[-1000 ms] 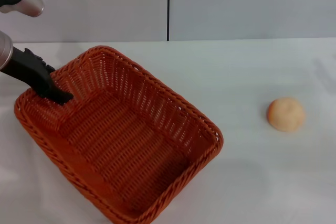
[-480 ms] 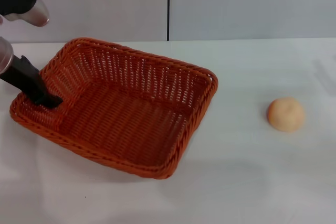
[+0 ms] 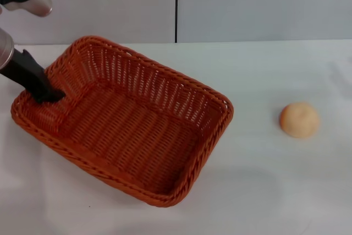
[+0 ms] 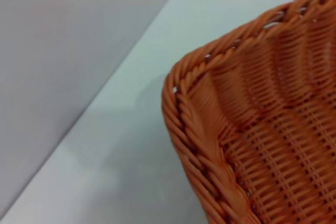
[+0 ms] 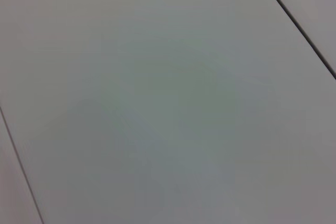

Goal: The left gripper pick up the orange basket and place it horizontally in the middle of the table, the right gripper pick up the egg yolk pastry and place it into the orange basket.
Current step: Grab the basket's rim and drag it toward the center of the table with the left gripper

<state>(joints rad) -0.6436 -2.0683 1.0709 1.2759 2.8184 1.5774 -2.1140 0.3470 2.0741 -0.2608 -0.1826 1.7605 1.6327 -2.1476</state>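
The orange basket [image 3: 137, 136] lies on the white table [image 3: 264, 191], left of centre, its long side slanting down toward the right. My left gripper [image 3: 48, 95] reaches in from the left edge and is shut on the basket's left wall just below the braided rim. In the left wrist view only a corner of the basket shows. The egg yolk pastry [image 3: 299, 120], a small pale orange dome, sits alone on the table far to the right of the basket. My right gripper is out of view; its wrist camera shows only grey panels.
A grey panelled wall [image 3: 247, 4] with a dark vertical seam stands behind the table. White tabletop lies between the basket and the pastry and along the front edge.
The basket, held by my left gripper, first swung to lie flatter and then turned back a little, its right end now lower and nearer. The pastry has not moved.
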